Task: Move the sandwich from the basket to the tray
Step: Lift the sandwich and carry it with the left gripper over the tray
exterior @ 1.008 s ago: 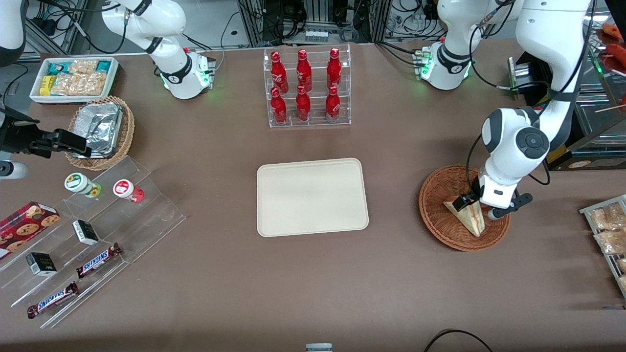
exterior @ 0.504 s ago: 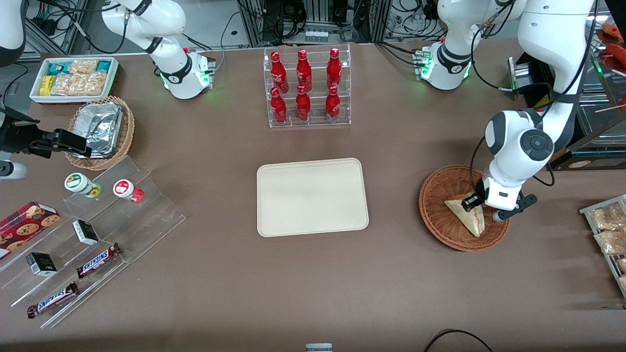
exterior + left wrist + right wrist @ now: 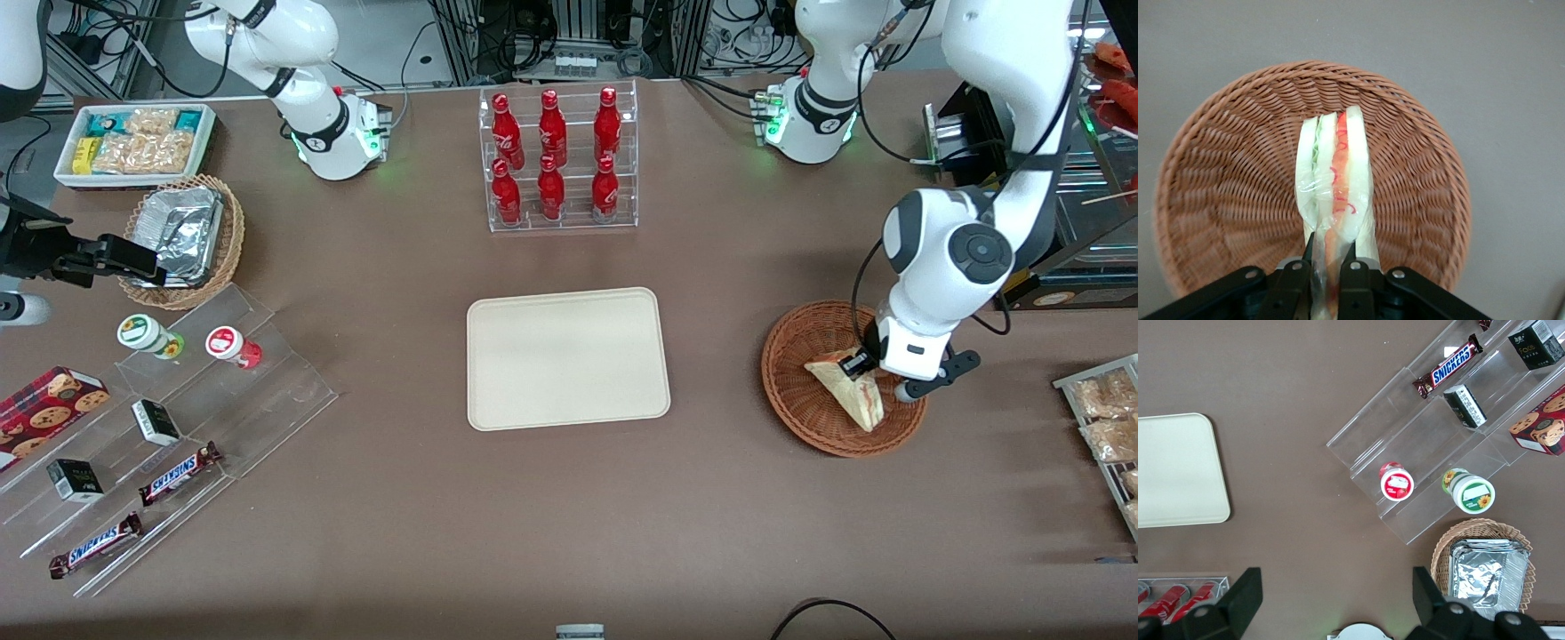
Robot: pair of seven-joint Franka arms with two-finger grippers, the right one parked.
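Note:
The sandwich (image 3: 849, 391) is a wrapped tan wedge with red and green filling (image 3: 1337, 183), held over the reddish-brown wicker basket (image 3: 800, 391) toward the working arm's end of the table. My gripper (image 3: 861, 364) is shut on the sandwich's thick end; in the left wrist view its black fingers (image 3: 1293, 283) pinch the wrapper, with the basket (image 3: 1225, 180) below. Whether the sandwich still touches the basket I cannot tell. The cream tray (image 3: 567, 357) lies bare at the table's middle, also seen by the right wrist camera as the tray (image 3: 1178, 470).
A clear rack of red bottles (image 3: 556, 160) stands farther from the front camera than the tray. Snack packets (image 3: 1102, 418) lie at the working arm's table edge. A stepped acrylic shelf (image 3: 160, 427), a foil-lined basket (image 3: 182, 236) and a white snack bin (image 3: 133, 142) sit toward the parked arm's end.
The gripper closed on the sandwich's thick end and has risen slightly; the wedge has tipped, its gripped end lifting within the basket.

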